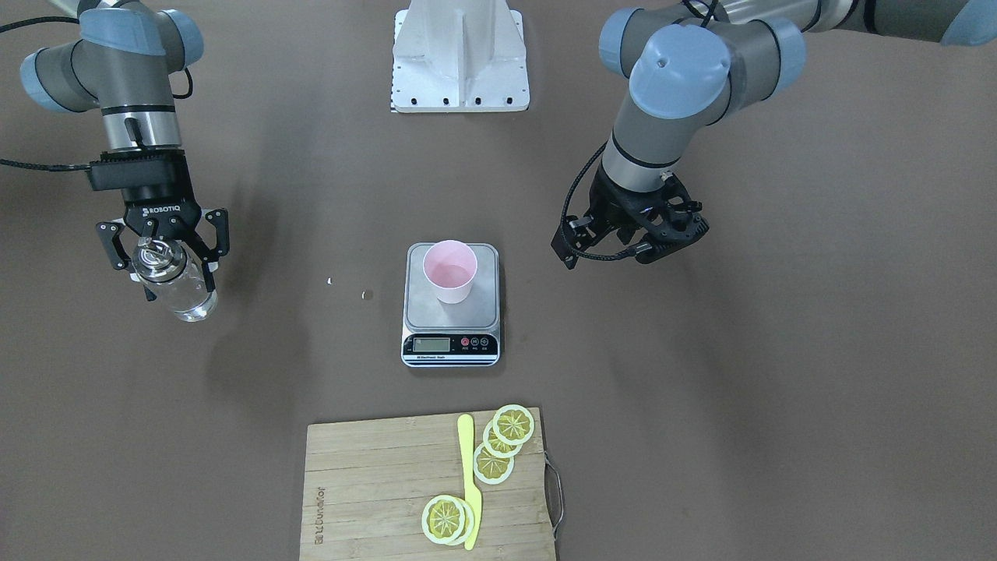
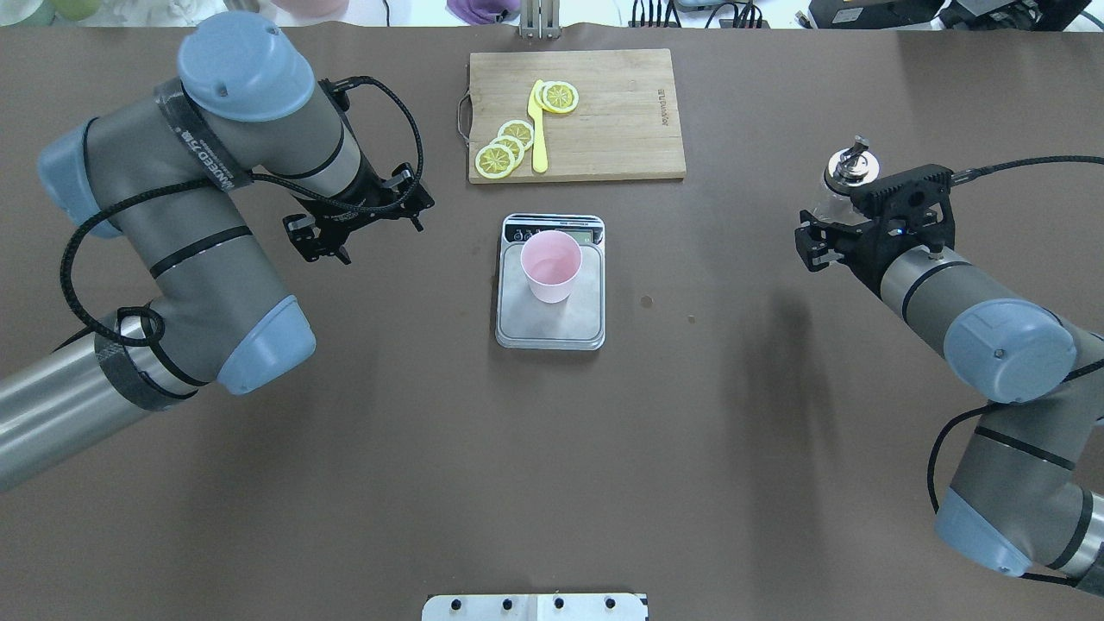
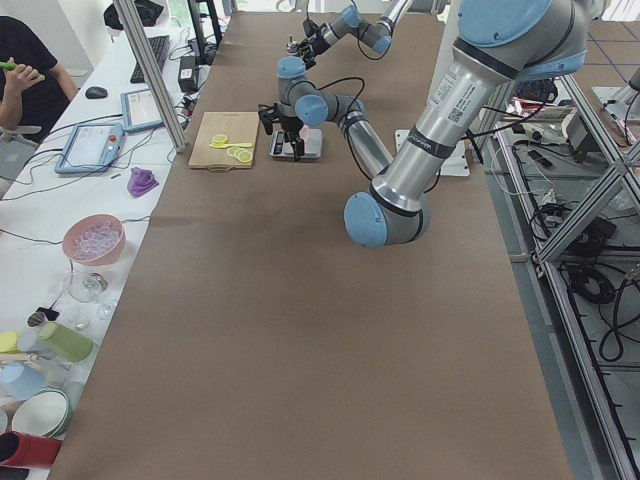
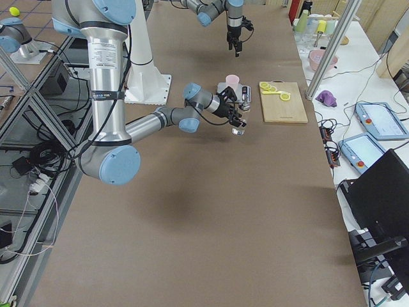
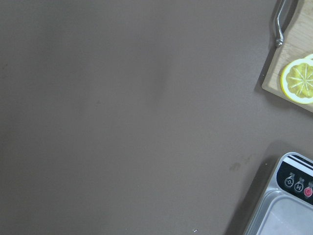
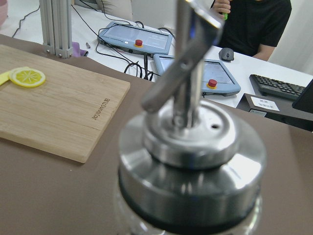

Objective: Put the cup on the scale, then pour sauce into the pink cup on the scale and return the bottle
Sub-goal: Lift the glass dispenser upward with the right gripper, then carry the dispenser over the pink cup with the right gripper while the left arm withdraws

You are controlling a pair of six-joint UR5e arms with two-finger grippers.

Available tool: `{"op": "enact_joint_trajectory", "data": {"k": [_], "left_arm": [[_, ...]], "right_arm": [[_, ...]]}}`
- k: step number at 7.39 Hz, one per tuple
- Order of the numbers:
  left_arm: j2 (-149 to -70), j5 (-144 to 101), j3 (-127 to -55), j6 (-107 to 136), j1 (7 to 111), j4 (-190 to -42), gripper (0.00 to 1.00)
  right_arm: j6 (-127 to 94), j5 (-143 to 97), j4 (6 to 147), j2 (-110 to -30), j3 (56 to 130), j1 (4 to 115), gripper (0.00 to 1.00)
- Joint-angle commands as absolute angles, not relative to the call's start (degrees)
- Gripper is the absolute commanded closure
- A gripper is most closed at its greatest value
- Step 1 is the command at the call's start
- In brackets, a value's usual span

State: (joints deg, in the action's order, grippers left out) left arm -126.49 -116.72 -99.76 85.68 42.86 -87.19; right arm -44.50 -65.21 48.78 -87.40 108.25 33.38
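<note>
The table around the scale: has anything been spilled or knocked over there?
Nothing is knocked over: the cup stands upright on the scale. Two small specks lie on the table beside the scale, on the side of the bottle held in the right hand. Drops or stains, I cannot tell.

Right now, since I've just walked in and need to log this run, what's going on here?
The right gripper is shut on the bottle, holding it well off to one side of the scale. The cup stands on the scale's platform. The left gripper hangs open and empty on the scale's other side. Whether anything has been poured into the cup, I cannot tell.
</note>
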Motion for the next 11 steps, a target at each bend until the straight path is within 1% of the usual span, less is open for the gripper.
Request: {"op": "enact_joint_trajectory", "data": {"k": [1, 2, 3, 4, 5, 8, 11], "left_arm": [[-126.5, -116.6, -99.8, 84.7, 43.4, -87.1, 0.02], [-126.5, -116.7, -99.9, 81.7, 44.1, -86.7, 0.02], [-125.5, -117.1, -100.0, 80.3, 45.3, -86.7, 0.02], [-124.6, -117.2, -100.2, 78.5, 46.4, -86.7, 0.02], [-123.6, -117.3, -100.2, 76.3, 47.5, -86.7, 0.02], [-120.5, -117.3, -100.2, 70.5, 50.4, -86.7, 0.02], [-116.7, -117.4, -100.5, 64.3, 54.2, -86.6, 0.02]], "right_arm": [[-39.3, -60.8, 60.0, -85.4, 111.3, 33.0, 1.00], [-39.3, -56.5, 67.0, -83.3, 113.1, 30.5, 1.00], [-39.3, -53.0, 73.8, -79.4, 114.0, 28.0, 1.00], [-39.5, -49.2, 76.6, -77.2, 114.2, 25.4, 1.00], [-39.5, -47.9, 77.2, -76.1, 114.3, 24.0, 1.00], [-37.9, -39.3, 86.7, -73.8, 113.9, 18.7, 1.00], [-37.9, -34.5, 95.5, -69.8, 112.9, 15.6, 1.00]]}}
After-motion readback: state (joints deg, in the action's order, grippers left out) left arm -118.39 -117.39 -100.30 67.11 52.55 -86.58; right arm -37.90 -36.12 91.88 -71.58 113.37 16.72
